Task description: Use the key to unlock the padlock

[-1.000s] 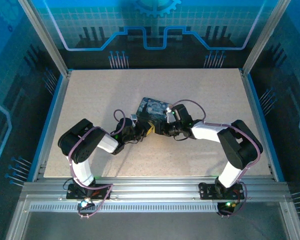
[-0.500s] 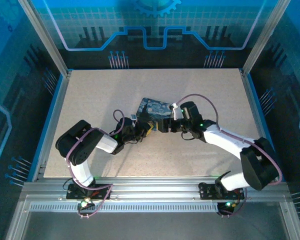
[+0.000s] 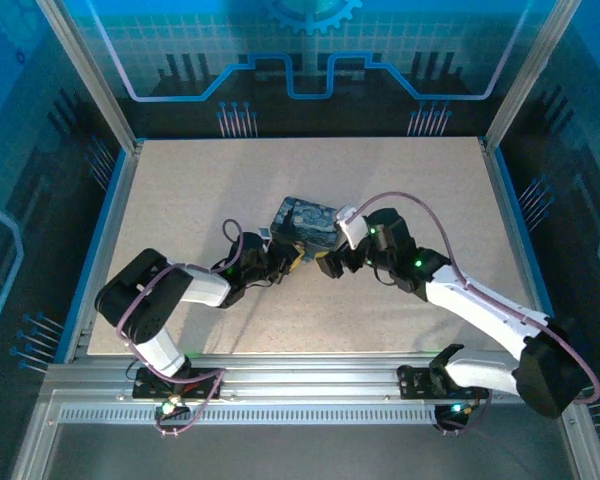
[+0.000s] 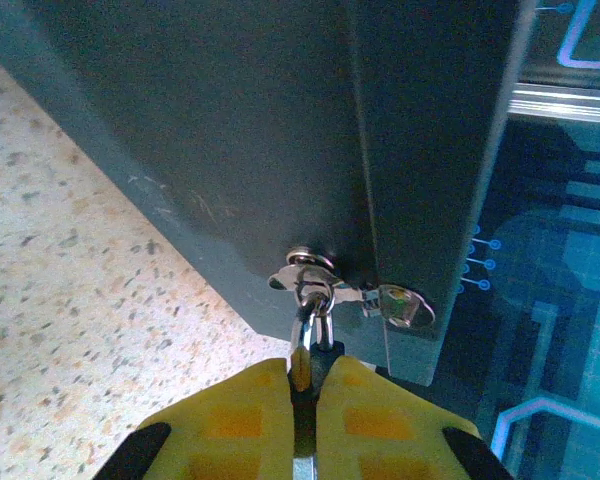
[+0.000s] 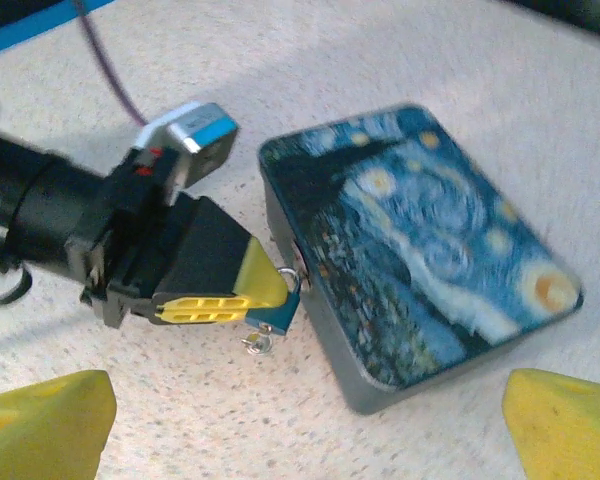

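The padlock is a small teal-bodied lock with a silver shackle. The shackle is hooked through the latch on the side of the blue night-sky tin. My left gripper is shut on the lock body, its yellow fingers pressed together around it, right beside the tin. The tiny key hangs out of the lock's underside, free of any finger. My right gripper hovers open a little to the right of the lock and above the table, holding nothing. In the top view the left gripper and right gripper face each other.
The tin's dark side wall stands directly ahead of the left fingers. Speckled tabletop stretches around the tin. Purple cables loop over the right arm. Metal rails line the near edge.
My right gripper has pulled back from the padlock and lifted, its arm swinging out to the right. The left gripper has kept its hold on the lock.
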Motion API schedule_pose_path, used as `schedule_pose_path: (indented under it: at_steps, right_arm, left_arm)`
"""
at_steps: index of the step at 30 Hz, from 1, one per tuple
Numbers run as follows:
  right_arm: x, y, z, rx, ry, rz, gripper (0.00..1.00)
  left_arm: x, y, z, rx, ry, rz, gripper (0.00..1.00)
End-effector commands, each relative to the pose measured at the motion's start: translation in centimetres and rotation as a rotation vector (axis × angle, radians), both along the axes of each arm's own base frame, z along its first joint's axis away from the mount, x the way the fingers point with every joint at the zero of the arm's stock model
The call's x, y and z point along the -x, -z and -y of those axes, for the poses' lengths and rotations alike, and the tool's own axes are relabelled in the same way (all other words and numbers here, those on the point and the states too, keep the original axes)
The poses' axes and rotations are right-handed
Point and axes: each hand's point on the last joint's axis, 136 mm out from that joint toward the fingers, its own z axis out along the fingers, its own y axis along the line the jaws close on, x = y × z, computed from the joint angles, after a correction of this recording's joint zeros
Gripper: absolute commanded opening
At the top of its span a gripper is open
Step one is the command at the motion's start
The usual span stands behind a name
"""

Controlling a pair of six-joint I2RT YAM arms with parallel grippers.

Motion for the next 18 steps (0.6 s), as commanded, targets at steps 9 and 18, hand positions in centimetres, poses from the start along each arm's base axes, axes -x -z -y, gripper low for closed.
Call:
schedule_pose_path:
  at_steps: [9, 18]
  right_arm:
    - [1.9, 3.6, -2.8, 0.483, -0.345, 0.539, 1.00]
    - [1.2, 5.4, -5.2, 0.499, -0.327, 0.587, 0.93]
  left_arm:
    - [-0.1, -3.2, 0.2, -0.004, -0.011, -0.028, 0.00]
    - [-0.1, -4.6, 0.5, 0.040, -0.020, -0.045, 0.00]
